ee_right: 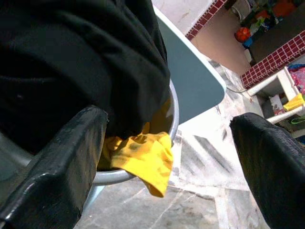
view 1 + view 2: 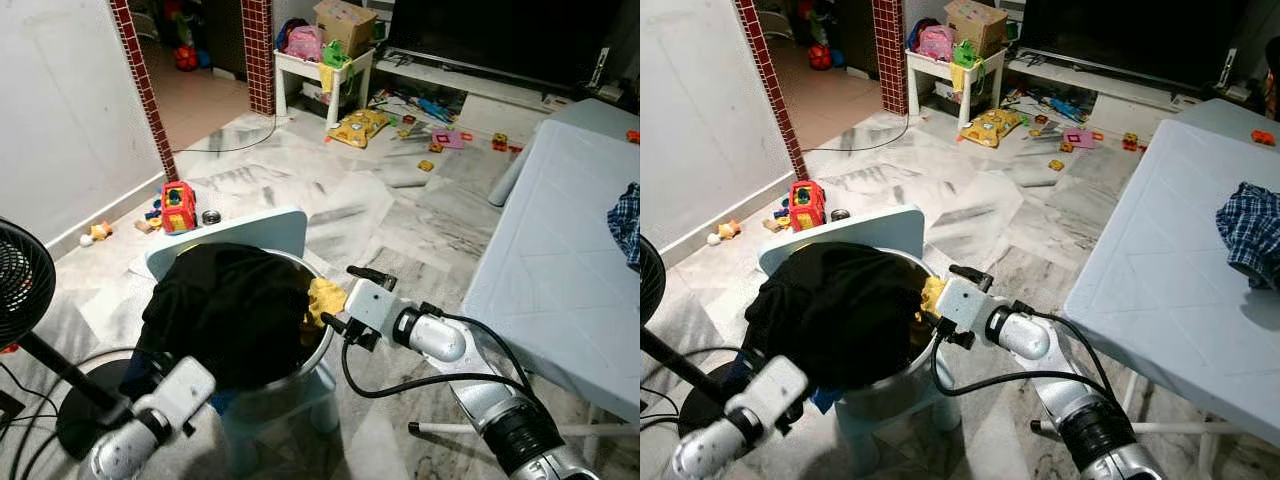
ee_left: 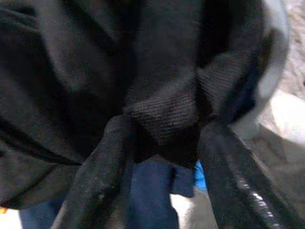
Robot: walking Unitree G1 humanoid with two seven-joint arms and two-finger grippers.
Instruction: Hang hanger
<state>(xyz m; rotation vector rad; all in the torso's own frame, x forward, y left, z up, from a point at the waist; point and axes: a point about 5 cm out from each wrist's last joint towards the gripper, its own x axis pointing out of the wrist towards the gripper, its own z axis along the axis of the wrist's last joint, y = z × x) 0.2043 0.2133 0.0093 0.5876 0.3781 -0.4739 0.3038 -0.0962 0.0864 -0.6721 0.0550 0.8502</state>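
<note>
Item: black garment (image 2: 235, 310), lying heaped in a metal basin (image 2: 902, 375) and spilling over its near rim. The basin is sitting on a pale blue plastic chair (image 2: 262, 232) on the marble floor (image 2: 340, 200).

Item: yellow cloth (image 1: 143, 157), hanging over the basin's rim beside the black garment.

Item: left claw (image 3: 164, 148), reaching in at the basin's near side, its two fingers (image 3: 102, 167) open around a fold of the black garment.

Item: right claw (image 1: 167, 138), hovering at the basin's right rim just beside the yellow cloth, fingers spread wide and holding nothing.

Item: hanger; I cannot be pointing to one anywhere in the room.

Item: pale blue worktop (image 2: 1160, 280), standing to the right, carrying a checked cloth (image 2: 1252, 230).

Item: black fan (image 2: 20, 285), standing at the left. Toys (image 2: 178, 206) are lying scattered across the floor.
</note>
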